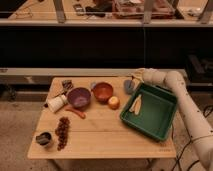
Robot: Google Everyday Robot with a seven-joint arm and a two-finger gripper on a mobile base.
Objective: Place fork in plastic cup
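Observation:
The plastic cup is a small blue-grey tumbler standing upright near the table's far edge, between the orange bowl and the green bin. My gripper is at the end of the white arm that reaches in from the right. It hangs just above and slightly behind the cup's rim. The fork does not show anywhere on the table; if it is at the gripper, it is hidden.
A pale yellowish curved piece lies in the green bin. On the wooden table are a purple bowl, an orange fruit, a white cylinder, a red stick-like item, grapes and a dark metallic cup.

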